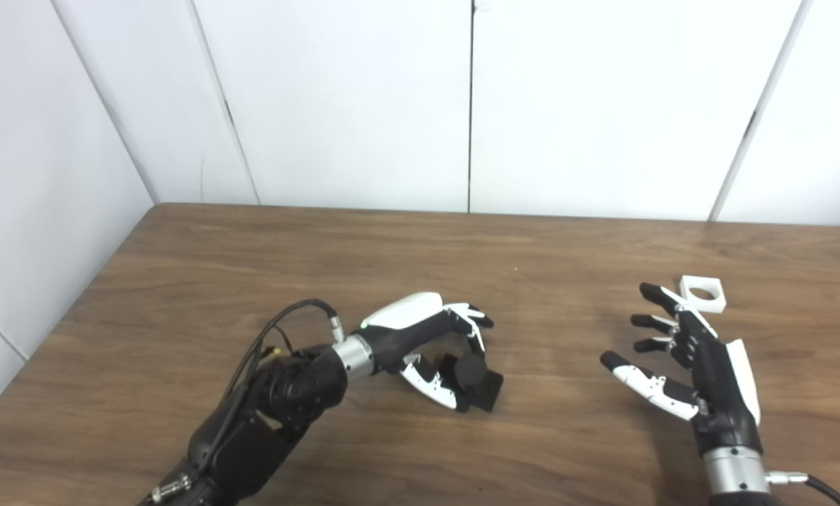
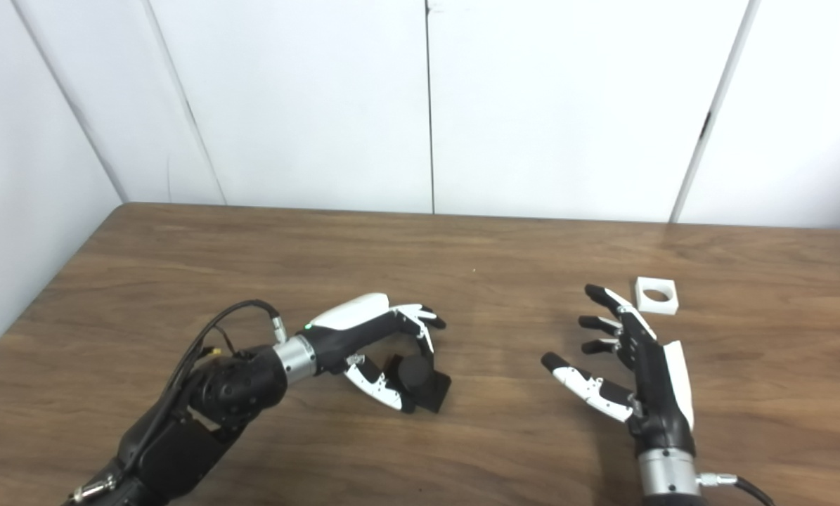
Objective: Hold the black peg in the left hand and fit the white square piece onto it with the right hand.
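- The left hand (image 1: 427, 344) curled round the black peg (image 1: 472, 379), so whether its fingers actually touched it was hard to call.
- The table (image 1: 181, 281) got cut off at the right and bottom edges.
- Both arms ran off the bottom too.

A wooden table (image 1: 265, 253) with brown grain fills the lower part of both views, and its far edge runs straight from left to right. Behind it stands a wall of white panels (image 1: 349, 98), divided by thin dark vertical seams. Another white wall (image 1: 33, 183) meets the table along its left edge, making a corner at the far left.
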Robot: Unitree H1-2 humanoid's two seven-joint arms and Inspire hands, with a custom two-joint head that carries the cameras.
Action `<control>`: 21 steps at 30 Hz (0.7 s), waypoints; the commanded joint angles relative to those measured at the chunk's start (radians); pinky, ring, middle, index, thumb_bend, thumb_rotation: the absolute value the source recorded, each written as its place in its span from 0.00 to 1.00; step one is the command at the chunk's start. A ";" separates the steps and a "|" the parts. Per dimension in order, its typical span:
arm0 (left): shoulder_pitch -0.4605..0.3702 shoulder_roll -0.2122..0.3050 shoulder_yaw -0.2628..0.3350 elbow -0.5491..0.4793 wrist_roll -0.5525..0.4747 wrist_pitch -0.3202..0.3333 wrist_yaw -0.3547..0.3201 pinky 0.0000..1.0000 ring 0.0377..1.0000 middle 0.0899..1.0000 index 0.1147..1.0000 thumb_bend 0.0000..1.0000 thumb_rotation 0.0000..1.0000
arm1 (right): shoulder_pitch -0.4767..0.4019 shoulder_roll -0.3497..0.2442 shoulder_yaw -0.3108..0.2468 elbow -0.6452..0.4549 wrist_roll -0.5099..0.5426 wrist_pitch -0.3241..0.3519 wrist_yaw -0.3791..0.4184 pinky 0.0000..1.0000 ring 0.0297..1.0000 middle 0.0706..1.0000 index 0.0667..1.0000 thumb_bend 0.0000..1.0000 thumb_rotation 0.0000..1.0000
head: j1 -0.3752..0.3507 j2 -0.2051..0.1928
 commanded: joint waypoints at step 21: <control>-0.003 0.040 -0.125 0.088 0.259 -0.078 0.030 1.00 1.00 0.97 0.64 0.87 0.24 | -0.036 0.006 -0.002 -0.058 -0.011 -0.036 -0.014 0.55 0.71 0.83 0.79 0.65 0.19 | -0.016 0.015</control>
